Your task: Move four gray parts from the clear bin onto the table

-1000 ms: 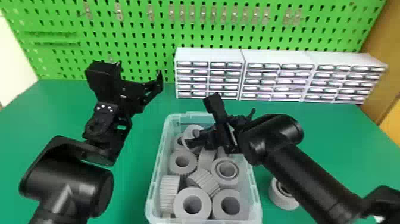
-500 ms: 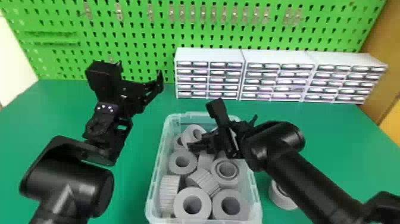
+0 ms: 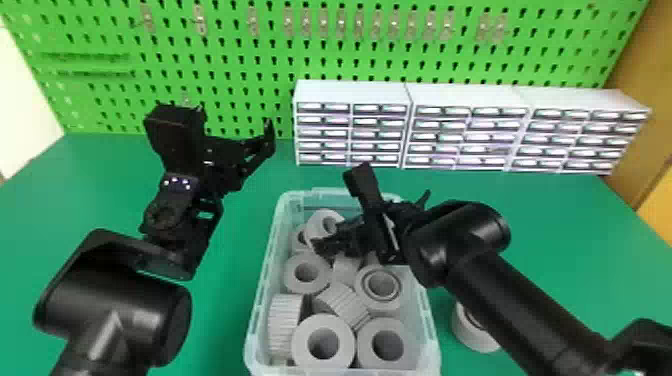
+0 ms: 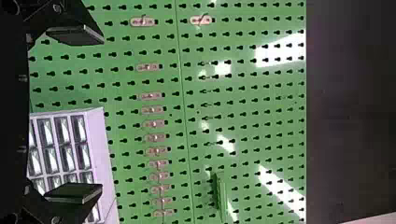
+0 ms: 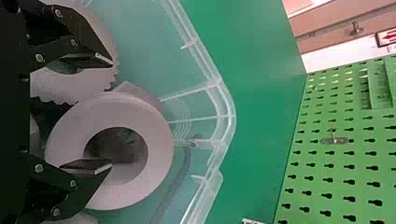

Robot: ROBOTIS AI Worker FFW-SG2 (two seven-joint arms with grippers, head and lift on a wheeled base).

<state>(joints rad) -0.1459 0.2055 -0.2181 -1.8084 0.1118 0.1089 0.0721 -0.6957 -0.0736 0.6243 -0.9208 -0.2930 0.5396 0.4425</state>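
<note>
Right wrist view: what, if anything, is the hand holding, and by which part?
Nothing is held: the right hand is open over the gray parts.

With 12 o'clock taken as straight away from the robot, the right gripper [image 3: 320,245], over the clear bin [image 3: 431,345], had moved down a little compared with a second ago. Most of that shift came in the first half second; after it, the right gripper eased back very slightly upward. The rounded wrist housing [image 3: 465,235] had moved with it, ending lower than where it began. The right forearm [image 3: 525,300] had also come down, and it covered more of the loose gray part [image 3: 467,335] at the bin's 4 o'clock side, hiding some of the hole that had shown more fully a second earlier.
</note>
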